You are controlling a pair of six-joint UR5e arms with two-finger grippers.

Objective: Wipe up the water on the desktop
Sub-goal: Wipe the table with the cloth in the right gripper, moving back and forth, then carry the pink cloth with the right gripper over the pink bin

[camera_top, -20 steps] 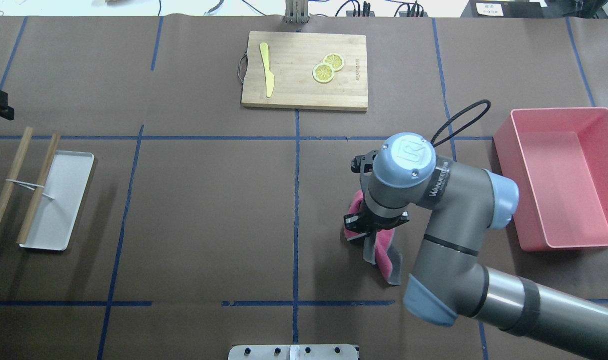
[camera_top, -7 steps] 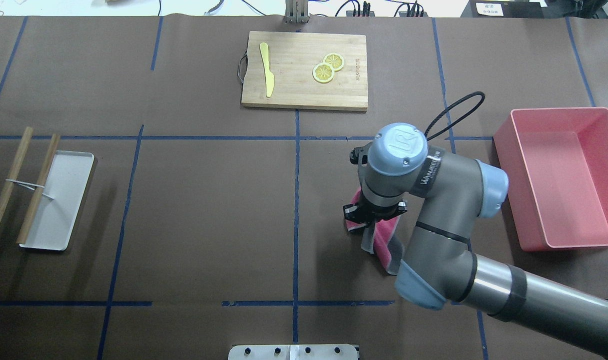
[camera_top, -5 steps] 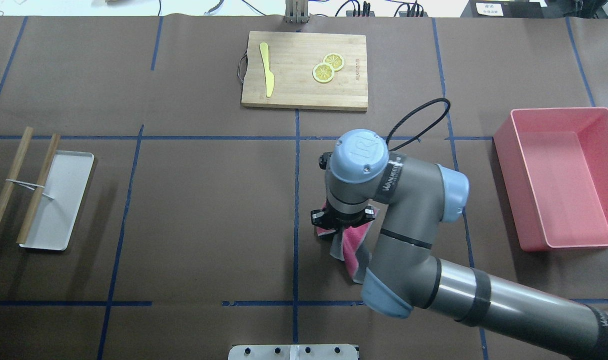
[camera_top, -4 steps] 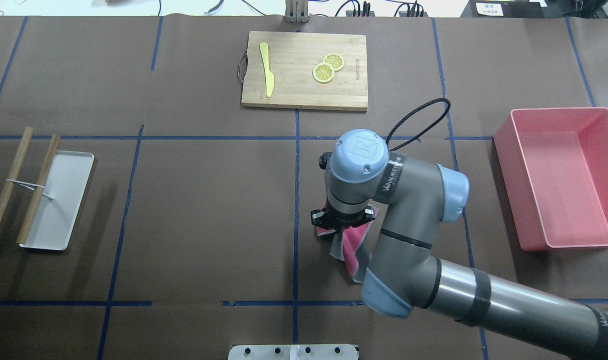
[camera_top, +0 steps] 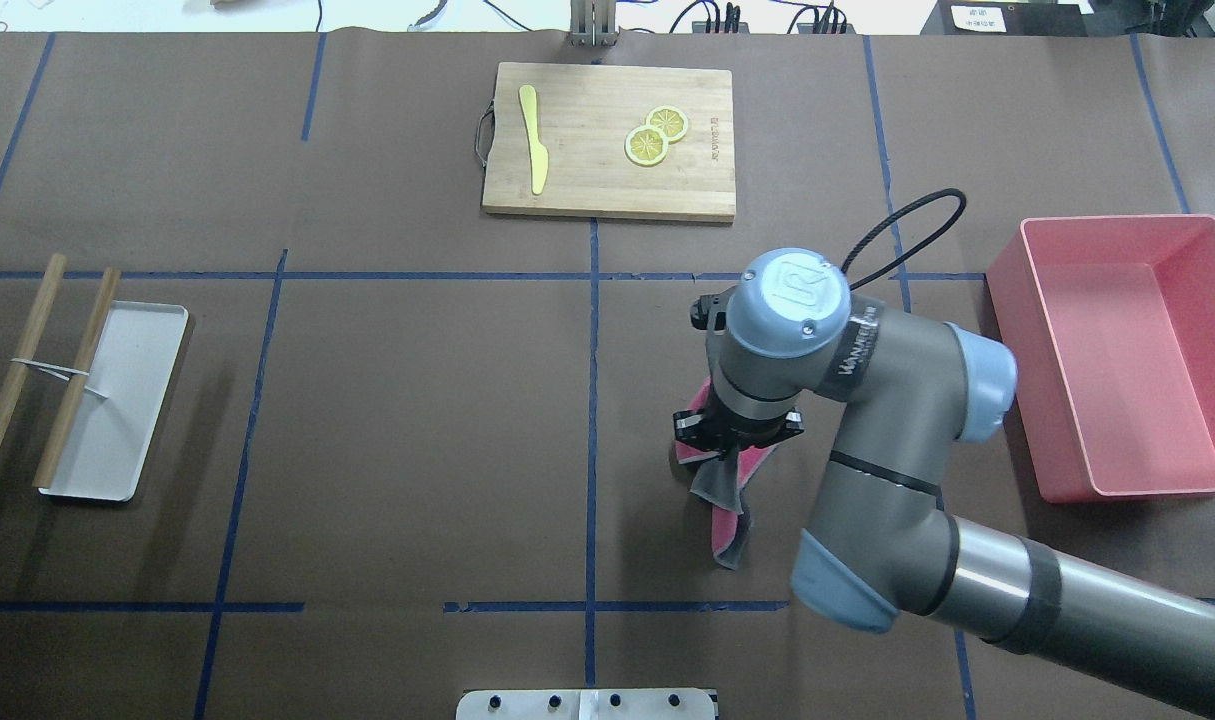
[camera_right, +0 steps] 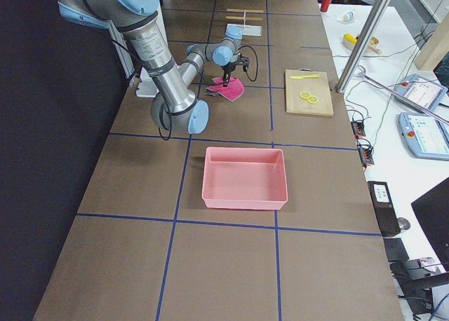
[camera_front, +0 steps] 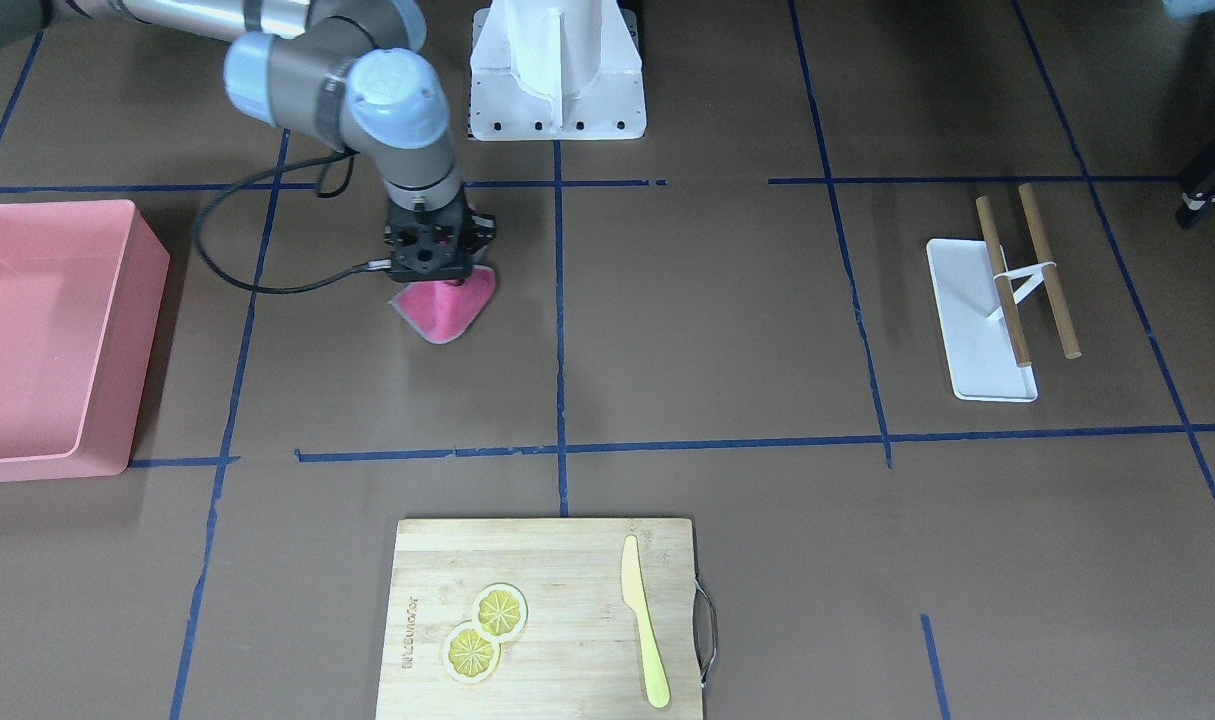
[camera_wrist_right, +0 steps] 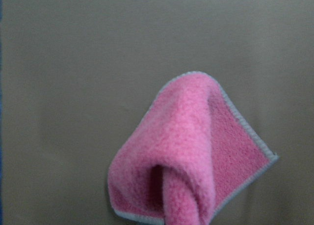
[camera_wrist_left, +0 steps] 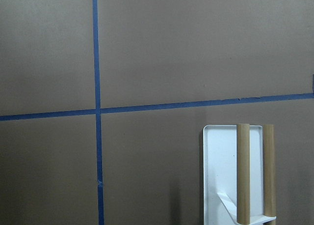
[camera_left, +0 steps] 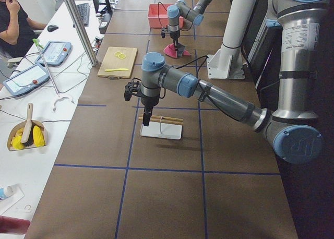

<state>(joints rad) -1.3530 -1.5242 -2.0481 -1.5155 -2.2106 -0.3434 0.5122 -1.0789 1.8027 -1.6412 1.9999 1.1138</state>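
The desktop (camera_top: pixel 417 420) is a brown surface with blue tape lines; I see no water on it. My right gripper (camera_top: pixel 737 440) points straight down right of the centre line, shut on a pink cloth (camera_top: pixel 729 525) that trails on the desktop toward the robot. The front view shows the cloth (camera_front: pixel 442 310) spread under the gripper (camera_front: pixel 445 272). The right wrist view shows the cloth (camera_wrist_right: pixel 191 146) bunched up on the surface, fingers hidden. My left gripper (camera_front: pixel 1205 185) hovers at the table's left side near the white tray; I cannot tell if it is open or shut.
A wooden cutting board (camera_top: pixel 609 140) with a yellow knife (camera_top: pixel 534 140) and lemon slices (camera_top: pixel 655 136) lies at the far middle. A pink bin (camera_top: pixel 1127 355) stands at the right. A white tray (camera_top: pixel 117 400) with two wooden sticks (camera_top: pixel 17 365) lies at the left.
My right arm swept the cloth left toward the centre tape line, then back right to about where it was a second ago. The trailing cloth is now more folded and narrow.
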